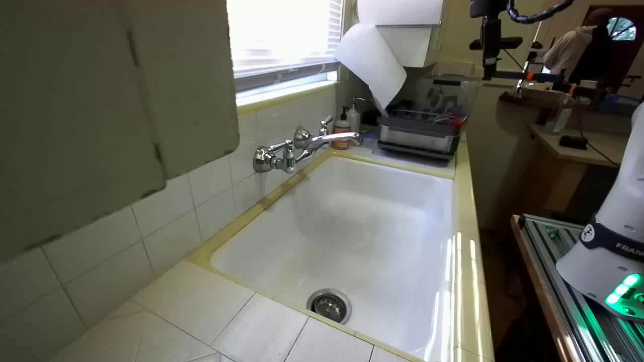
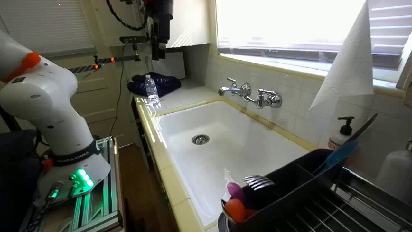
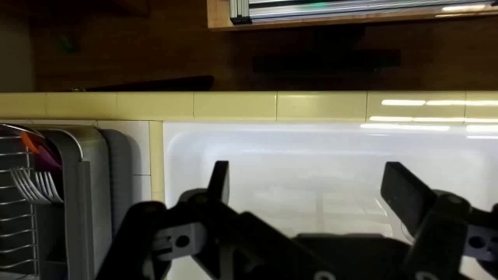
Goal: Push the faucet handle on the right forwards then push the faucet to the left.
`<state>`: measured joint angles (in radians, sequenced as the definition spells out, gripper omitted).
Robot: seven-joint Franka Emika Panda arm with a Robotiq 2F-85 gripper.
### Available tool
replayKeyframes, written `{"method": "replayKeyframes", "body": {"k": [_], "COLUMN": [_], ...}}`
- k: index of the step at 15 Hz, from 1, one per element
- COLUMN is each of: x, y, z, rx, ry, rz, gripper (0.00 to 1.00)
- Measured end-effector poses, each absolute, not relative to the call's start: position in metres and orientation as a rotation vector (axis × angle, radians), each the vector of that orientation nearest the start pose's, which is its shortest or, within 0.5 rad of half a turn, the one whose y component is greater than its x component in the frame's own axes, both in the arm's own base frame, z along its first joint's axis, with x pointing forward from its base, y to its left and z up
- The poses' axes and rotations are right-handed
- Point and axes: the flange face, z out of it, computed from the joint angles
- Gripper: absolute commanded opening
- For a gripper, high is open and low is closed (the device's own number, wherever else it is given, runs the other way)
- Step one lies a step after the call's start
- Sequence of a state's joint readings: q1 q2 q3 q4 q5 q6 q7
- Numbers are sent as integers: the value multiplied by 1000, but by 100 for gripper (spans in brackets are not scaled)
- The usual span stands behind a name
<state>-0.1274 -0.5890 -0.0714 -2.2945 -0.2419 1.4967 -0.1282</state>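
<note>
The chrome faucet (image 1: 336, 138) (image 2: 229, 90) is fixed to the tiled wall behind the white sink, its long spout reaching out over the basin. The faucet handle (image 1: 326, 121) (image 2: 266, 91) on the right as seen from the robot is the stubby lever on the dish rack's side. A matching second handle (image 1: 279, 147) (image 2: 231, 79) sits on the opposite side. High up, well apart from the faucet, hangs my gripper (image 1: 490, 72) (image 2: 159, 53) (image 3: 305, 177), pointing down. In the wrist view its fingers (image 3: 404, 190) are wide apart with nothing between them. No faucet shows there.
The sink (image 2: 193, 174) has a yellow tiled rim. A dish rack (image 1: 417, 137) with cutlery stands at one end, by a soap bottle (image 1: 341, 128) and a hanging paper towel (image 1: 372, 63). Opposite stands a water bottle (image 2: 151, 91). A cabinet (image 1: 115, 100) juts out above the counter.
</note>
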Motion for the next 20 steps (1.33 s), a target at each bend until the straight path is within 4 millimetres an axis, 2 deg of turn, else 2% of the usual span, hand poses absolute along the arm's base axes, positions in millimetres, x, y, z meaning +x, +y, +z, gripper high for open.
{"method": "replayKeyframes", "body": {"k": [17, 20], "x": [337, 349], "y": [-100, -115], "z": [551, 555], "rx": [-3284, -3290], "ry": [79, 103], "rz": [387, 254], "gripper": [100, 100]}}
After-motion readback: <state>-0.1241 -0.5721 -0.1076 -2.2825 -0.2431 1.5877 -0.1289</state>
